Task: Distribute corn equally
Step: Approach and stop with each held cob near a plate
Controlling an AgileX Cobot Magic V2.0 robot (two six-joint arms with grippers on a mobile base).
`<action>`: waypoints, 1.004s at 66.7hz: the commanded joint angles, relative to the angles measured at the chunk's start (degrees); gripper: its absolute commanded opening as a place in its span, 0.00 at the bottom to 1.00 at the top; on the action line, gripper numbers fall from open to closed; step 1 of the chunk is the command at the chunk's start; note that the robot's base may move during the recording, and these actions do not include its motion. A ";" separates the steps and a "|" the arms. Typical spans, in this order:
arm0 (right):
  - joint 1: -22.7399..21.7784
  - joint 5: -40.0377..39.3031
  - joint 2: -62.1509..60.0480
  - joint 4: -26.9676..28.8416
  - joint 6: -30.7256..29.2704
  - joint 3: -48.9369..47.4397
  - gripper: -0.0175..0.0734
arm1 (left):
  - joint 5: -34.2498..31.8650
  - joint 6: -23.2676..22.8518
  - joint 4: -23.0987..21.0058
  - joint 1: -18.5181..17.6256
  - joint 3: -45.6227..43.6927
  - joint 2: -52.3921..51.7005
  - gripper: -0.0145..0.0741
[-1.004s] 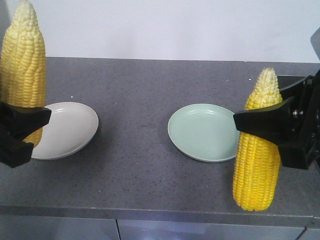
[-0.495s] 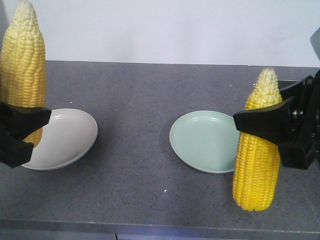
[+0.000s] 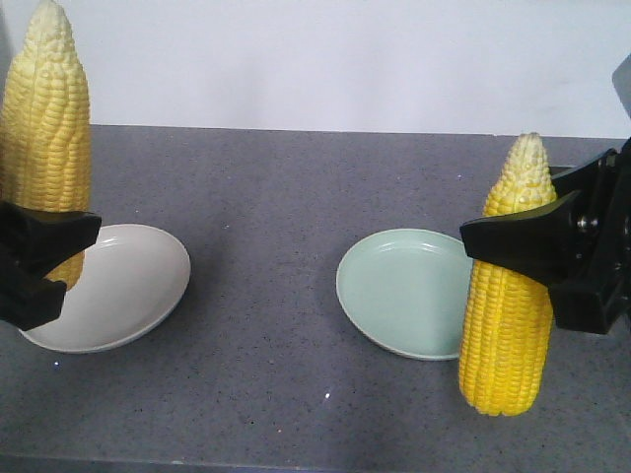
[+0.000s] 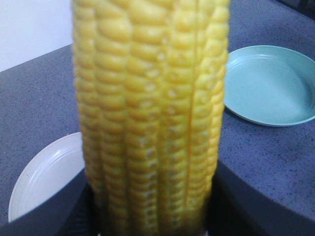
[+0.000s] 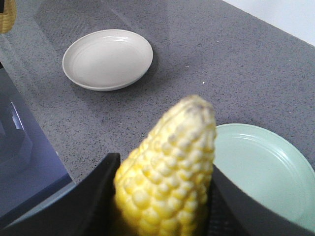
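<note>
Each arm is carrying one upright corn cob, the left gripper [image 3: 35,258] clamping its cob [image 3: 44,128] at frame left above the white plate [image 3: 133,286], the right gripper [image 3: 552,258] clamping its cob [image 3: 508,296] at frame right beside the green plate [image 3: 399,291], so next each cob probably must be lowered onto its plate.

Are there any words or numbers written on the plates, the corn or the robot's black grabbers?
None: no view shows any words, numbers, labels or signs.
The round white plate and the round pale green plate are plain.
The two yellow corn cobs, left and right, carry only kernels.
The black left gripper, the black right gripper and the speckled grey counter are unmarked.
</note>
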 commanded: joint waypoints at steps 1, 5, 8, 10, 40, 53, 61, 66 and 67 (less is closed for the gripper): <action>-0.09 -2.63 -0.63 2.35 -0.47 -1.45 0.37 | -3.65 -0.24 0.22 -0.01 -1.37 -0.57 0.52; -0.09 -2.63 -0.63 2.35 -0.47 -1.45 0.37 | -3.65 -0.24 0.22 -0.01 -1.37 -0.57 0.52; -0.09 -2.63 -0.63 2.35 -0.47 -1.45 0.37 | -3.65 -0.24 0.22 -0.01 -1.37 -0.57 0.52; -0.09 -2.63 -0.63 2.35 -0.47 -1.45 0.37 | -3.65 -0.24 0.22 -0.01 -1.37 -0.57 0.52; -0.09 -2.63 -0.63 2.35 -0.47 -1.45 0.37 | -3.65 -0.24 0.22 -0.01 -1.37 -0.57 0.52; -0.09 -2.63 -0.63 2.35 -0.47 -1.45 0.37 | -3.65 -0.24 0.22 -0.01 -1.37 -0.57 0.52; -0.09 -2.63 -0.63 2.35 -0.47 -1.45 0.37 | -3.65 -0.24 0.22 -0.01 -1.37 -0.57 0.52; -0.09 -2.63 -0.63 2.35 -0.47 -1.45 0.37 | -3.65 -0.24 0.22 -0.01 -1.37 -0.57 0.52; -0.09 -2.63 -0.63 2.35 -0.47 -1.45 0.37 | -3.65 -0.24 0.22 -0.01 -1.37 -0.57 0.52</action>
